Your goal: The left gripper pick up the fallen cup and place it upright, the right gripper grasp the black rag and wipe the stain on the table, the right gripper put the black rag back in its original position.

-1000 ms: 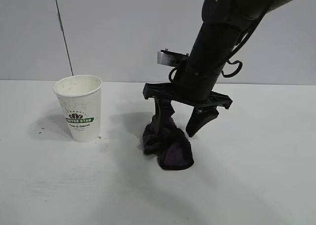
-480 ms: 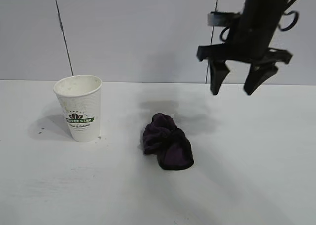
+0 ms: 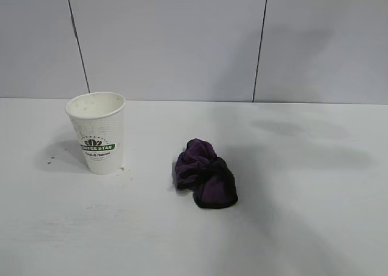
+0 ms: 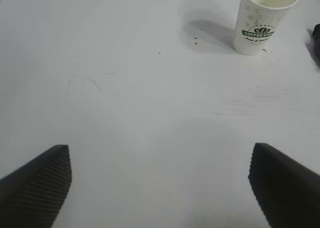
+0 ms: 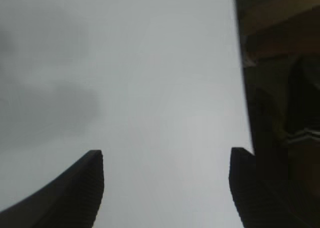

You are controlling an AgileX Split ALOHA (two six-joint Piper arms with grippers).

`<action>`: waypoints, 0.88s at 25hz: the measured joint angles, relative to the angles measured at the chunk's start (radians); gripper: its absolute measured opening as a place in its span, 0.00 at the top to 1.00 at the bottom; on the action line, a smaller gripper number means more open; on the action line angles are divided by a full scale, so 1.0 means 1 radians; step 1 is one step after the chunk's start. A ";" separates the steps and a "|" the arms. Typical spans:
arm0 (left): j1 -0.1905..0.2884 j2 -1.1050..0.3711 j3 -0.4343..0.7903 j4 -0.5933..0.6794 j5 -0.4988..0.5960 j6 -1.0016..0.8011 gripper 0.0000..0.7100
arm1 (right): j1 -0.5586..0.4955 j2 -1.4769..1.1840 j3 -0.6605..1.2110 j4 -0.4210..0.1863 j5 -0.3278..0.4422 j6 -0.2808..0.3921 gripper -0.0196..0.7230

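The cup [image 3: 97, 133] stands upright on the left of the table [image 3: 303, 215], its logo facing the exterior camera. The black rag [image 3: 205, 174] lies loose in a lump near the middle, apart from the cup. Neither arm shows in the exterior view. My left gripper [image 4: 160, 153] hangs open over bare tabletop, with the cup [image 4: 264, 20] far ahead of it and a sliver of the rag [image 4: 317, 42] at the picture's border. My right gripper [image 5: 165, 160] is open over bare table with nothing between its fingers. The stain is out of view.
A grey panelled wall [image 3: 182, 39] rises behind the table. A few tiny brown specks [image 4: 197, 37] dot the surface beside the cup. In the right wrist view the table's edge and dark equipment [image 5: 280, 87] lie close to one finger.
The right arm let go of the rag, rose up and to the right, and left the exterior view. The rag stays where it was set down. The cup has not moved.
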 joint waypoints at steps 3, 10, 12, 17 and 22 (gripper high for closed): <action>0.000 0.000 0.000 0.000 0.000 0.000 0.02 | -0.060 -0.150 0.000 -0.001 0.010 -0.016 0.31; 0.000 0.000 0.000 0.000 0.000 0.000 0.02 | -0.063 -0.600 0.000 0.072 0.047 -0.051 0.31; 0.000 0.000 0.000 0.000 0.000 0.000 0.02 | -0.063 -0.731 0.000 0.097 0.075 -0.079 0.31; 0.000 0.000 0.000 0.000 0.000 0.000 0.02 | -0.063 -1.047 -0.008 0.166 0.108 -0.111 0.31; 0.000 0.000 0.000 0.000 0.000 0.000 0.02 | -0.054 -1.274 0.072 0.258 0.108 -0.115 0.31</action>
